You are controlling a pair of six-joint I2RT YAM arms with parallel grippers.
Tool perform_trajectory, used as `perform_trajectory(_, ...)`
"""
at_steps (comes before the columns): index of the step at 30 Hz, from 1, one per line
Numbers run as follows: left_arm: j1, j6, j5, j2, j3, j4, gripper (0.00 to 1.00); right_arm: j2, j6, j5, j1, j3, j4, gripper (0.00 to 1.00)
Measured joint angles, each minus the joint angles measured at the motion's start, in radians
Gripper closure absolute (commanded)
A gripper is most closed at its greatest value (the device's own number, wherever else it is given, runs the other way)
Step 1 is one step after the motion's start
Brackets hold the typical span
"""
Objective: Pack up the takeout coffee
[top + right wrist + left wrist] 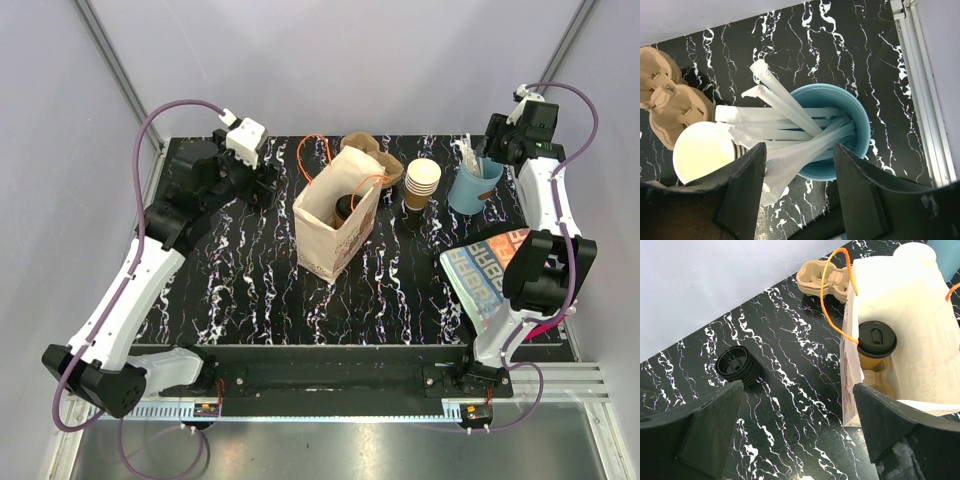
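The takeout coffee (876,342), a tan cup with a black lid, stands inside the open white paper bag (920,305), on a cardboard holder at its bottom. From above, the black lid (345,208) shows in the bag (328,250) at mid table. My left gripper (800,435) is open over bare table just left of the bag, holding nothing. My right gripper (800,170) is open above the light blue cup (862,135). The ends of paper-wrapped straws (785,125) lie between its fingers.
A stack of black lids (738,366) lies left of the bag. Cardboard cup carriers (372,150) sit behind it. Nested tan cups (422,183) stand beside the blue cup (475,188). A patterned blue sheet (482,272) lies at the right, near the right arm.
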Motion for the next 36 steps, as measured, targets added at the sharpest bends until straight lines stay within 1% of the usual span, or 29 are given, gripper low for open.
perform_trajectory(5, 0.0, -0.006, 0.002, 0.005, 0.0, 0.01, 0.01, 0.0, -0.016, 0.029, 0.0, 0.0, 0.0, 0.4)
perform_trajectory(8, 0.0, -0.007, 0.003, 0.006, 0.0, 0.01, 0.01, 0.0, -0.033, 0.048, 0.0, 0.0, 0.0, 0.43)
perform_trajectory(11, 0.0, -0.008, 0.004, 0.007, -0.001, 0.011, 0.01, 0.0, -0.046, 0.066, 0.0, 0.0, 0.0, 0.49)
perform_trajectory(12, 0.0, -0.009, 0.004, 0.007, -0.002, 0.011, 0.01, 0.0, -0.051, 0.074, 0.0, 0.0, 0.0, 0.52)
perform_trajectory(15, 0.0, -0.011, 0.005, 0.008, -0.008, 0.01, 0.01, 0.0, -0.061, 0.086, 0.0, 0.0, -0.004, 0.57)
perform_trajectory(29, 0.0, -0.018, 0.016, 0.017, -0.013, 0.011, 0.01, 0.0, -0.102, 0.108, 0.0, 0.0, -0.126, 0.57)
perform_trajectory(32, 0.0, -0.018, 0.019, 0.019, -0.013, 0.011, 0.01, 0.0, -0.11, 0.108, 0.0, -0.006, -0.146, 0.58)
perform_trajectory(35, 0.0, -0.018, 0.019, 0.019, -0.013, 0.011, 0.01, 0.0, -0.116, 0.107, 0.0, -0.022, -0.16, 0.62)
perform_trajectory(36, 0.0, -0.018, 0.019, 0.019, -0.013, 0.011, 0.01, 0.0, -0.118, 0.108, 0.0, -0.027, -0.165, 0.65)
